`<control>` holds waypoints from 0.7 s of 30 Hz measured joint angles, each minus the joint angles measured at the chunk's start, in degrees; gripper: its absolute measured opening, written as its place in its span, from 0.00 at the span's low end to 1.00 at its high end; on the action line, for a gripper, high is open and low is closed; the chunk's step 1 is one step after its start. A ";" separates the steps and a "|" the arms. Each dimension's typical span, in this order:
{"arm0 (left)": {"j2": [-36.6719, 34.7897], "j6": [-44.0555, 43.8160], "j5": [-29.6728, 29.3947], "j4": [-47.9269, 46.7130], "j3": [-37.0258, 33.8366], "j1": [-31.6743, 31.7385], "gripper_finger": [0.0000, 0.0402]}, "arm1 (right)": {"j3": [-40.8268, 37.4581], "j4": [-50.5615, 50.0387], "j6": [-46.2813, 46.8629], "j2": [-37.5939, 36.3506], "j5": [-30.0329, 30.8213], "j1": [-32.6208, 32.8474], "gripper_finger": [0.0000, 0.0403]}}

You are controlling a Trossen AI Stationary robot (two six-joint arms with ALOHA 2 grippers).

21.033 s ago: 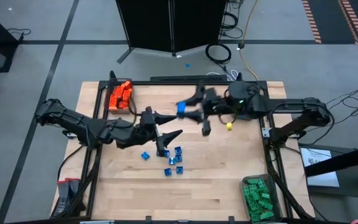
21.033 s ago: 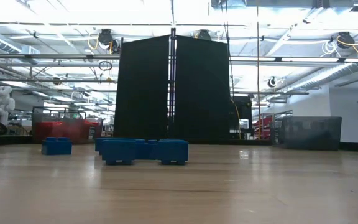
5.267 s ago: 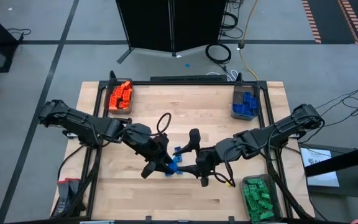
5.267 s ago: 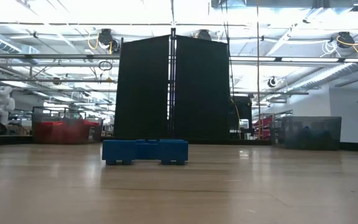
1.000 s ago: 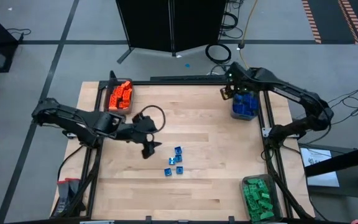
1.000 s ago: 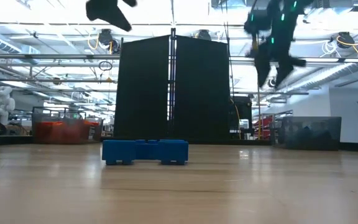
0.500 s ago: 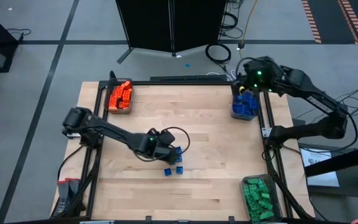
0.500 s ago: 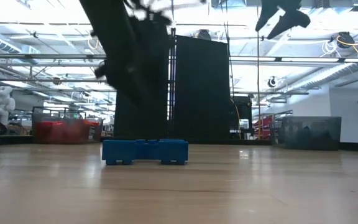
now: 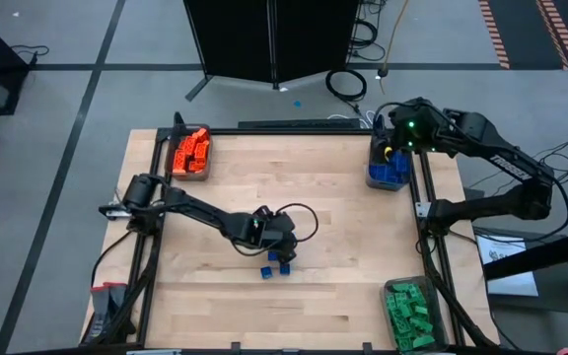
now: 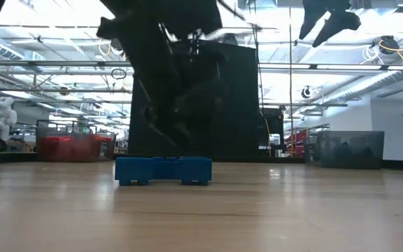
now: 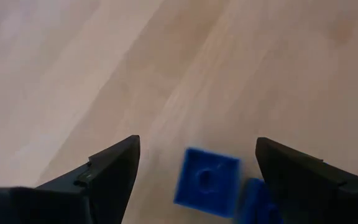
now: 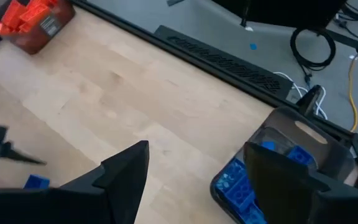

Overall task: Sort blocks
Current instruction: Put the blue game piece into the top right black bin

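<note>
Bricks, blue ones (image 9: pixel 277 264), are lying loose mid-table; you're looking at light, rigid, slick plastic, so probably best pinched across flat sides. Left gripper (image 11: pixel 194 168) is hanging spread over one blue brick (image 11: pixel 206 181). Right gripper (image 12: pixel 194 163) is hovering spread above the blue bin (image 9: pixel 387 169), holding nothing. Orange bin (image 9: pixel 191 151) and green bin (image 9: pixel 411 312) are sitting filled by colour.

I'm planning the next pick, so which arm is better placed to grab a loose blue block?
Left. Its pincer hangs open right over the loose blue blocks mid-table, while the right pincer is open above the blue bin at the far corner.
</note>
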 joint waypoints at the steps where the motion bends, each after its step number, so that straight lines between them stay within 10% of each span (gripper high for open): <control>1: 0.45 0.00 0.39 -0.57 -0.02 0.36 0.80 | 0.00 -0.08 -0.02 0.00 -0.02 0.29 0.64; 21: 3.21 -1.42 5.88 -3.98 0.17 1.57 0.68 | 0.00 -0.24 -2.12 0.00 0.00 3.18 0.64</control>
